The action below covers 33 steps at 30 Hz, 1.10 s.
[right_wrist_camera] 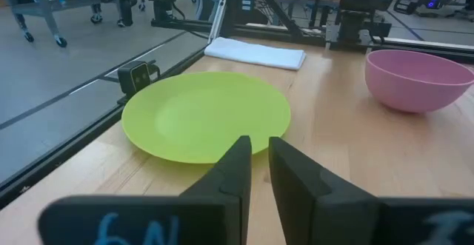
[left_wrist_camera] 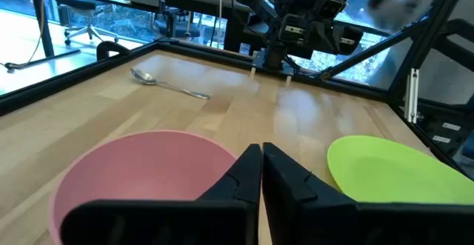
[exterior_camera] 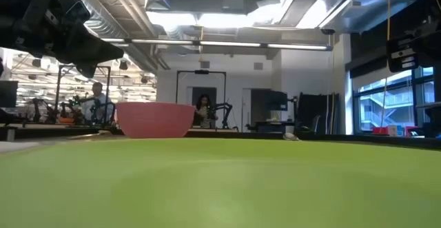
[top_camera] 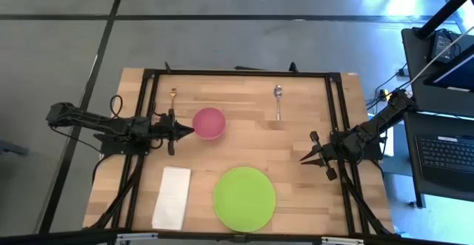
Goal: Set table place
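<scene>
While both arms are held low over the table (top_camera: 296, 138), the lime-green plate (top_camera: 244, 198) is found near the front edge of the planks, and every other piece is placed relative to it. The pink bowl (top_camera: 209, 123) is set beyond the plate, toward the left arm's side. The left gripper (top_camera: 185, 132) is positioned just beside the bowl's rim on the side away from the plate's centre line, its two fingers pressed together with nothing between them. The right gripper (top_camera: 305, 156) is held to the right of the plate, apart from it, with its fingers nearly closed around a narrow gap and nothing gripped. The silver spoon (top_camera: 278, 101) is laid well beyond the plate, near the far edge. The gold-tipped utensil (top_camera: 173, 97) is laid beyond the bowl, farther left. A white folded napkin (top_camera: 171, 197) is laid just left of the plate.
</scene>
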Motion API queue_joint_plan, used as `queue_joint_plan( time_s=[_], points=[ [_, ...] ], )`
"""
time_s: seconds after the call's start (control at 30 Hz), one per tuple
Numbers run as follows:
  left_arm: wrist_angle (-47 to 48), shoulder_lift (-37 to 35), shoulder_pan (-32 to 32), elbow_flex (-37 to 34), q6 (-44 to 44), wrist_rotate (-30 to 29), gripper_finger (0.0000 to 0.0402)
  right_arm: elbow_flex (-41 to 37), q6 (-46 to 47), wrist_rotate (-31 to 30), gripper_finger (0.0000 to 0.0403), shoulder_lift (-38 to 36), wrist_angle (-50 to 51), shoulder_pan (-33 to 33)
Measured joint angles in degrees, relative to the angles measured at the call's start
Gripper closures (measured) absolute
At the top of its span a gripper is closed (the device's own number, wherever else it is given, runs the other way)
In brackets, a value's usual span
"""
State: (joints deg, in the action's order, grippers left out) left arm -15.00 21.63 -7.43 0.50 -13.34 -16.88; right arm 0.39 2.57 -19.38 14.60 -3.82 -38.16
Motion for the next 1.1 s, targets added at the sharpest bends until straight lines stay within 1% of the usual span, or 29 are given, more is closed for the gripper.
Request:
queue_joint_plan(
  time_s=[0.73,0.93,1.1],
  points=[
    [0.0,0.0,0.0,0.01,0.0,0.0,0.0351,0.0,-0.25,0.02,0.035,-0.01,0.0,-0.01],
    [0.0,0.0,0.0,0.0,0.01,0.01,0.0344,-0.01,-8.2,0.01,0.035,0.0,-0.26,-0.01],
    [0.0,0.0,0.0,0.0,0.0,0.0,0.034,0.77,-8.68,0.0,0.035,0.0,-2.38,0.03]
  ],
)
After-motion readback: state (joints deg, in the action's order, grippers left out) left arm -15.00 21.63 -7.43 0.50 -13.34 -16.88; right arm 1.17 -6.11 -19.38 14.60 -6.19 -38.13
